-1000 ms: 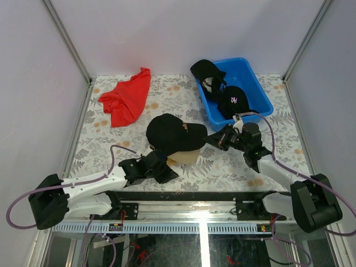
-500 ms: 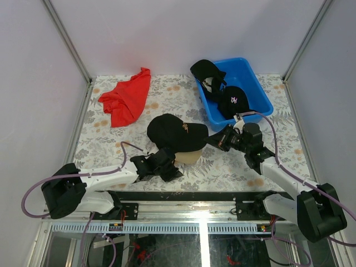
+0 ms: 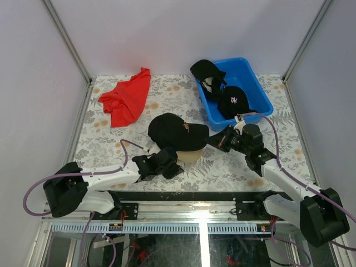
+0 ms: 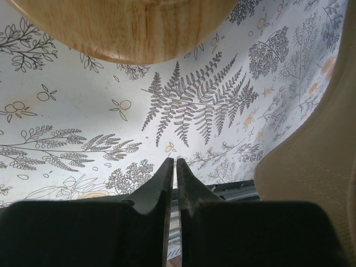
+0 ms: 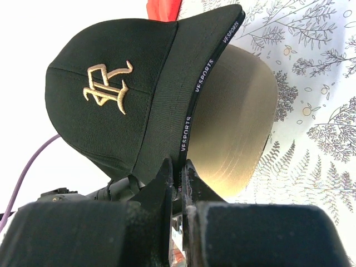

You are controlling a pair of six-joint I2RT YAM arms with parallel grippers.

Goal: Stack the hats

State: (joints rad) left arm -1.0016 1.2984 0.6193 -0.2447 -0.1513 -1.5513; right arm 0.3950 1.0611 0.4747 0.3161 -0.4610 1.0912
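Pinching the stiff brim of the black baseball cap with a gold embroidered emblem (image 5: 105, 94), the right hand (image 5: 178, 167) is clenched on it. Only the right wrist view shows this grip, with the brim edge caught between both fingers and white lettering running along it. Just under that brim lies the brim of a tan fabric cap (image 5: 233, 122).

From above, the black cap covers nearly all of the tan one at the middle of the floral-printed bench (image 3: 111, 139), and the right hand meets it from the right.

The left hand (image 4: 173, 167) is clenched on nothing, its fingers pressed together low over the bench at the near-left side of the stacked caps. Its own camera shows what the overhead view hides: a round-topped wooden stand (image 4: 128, 28) just ahead and tan fabric at the right edge.

At the far right, a blue plastic bin (image 3: 258, 83) holds a black cap with a white logo (image 3: 233, 101), and another black cap (image 3: 206, 71) drapes over its far-left corner. A crumpled red cloth (image 3: 127, 97) lies far left.
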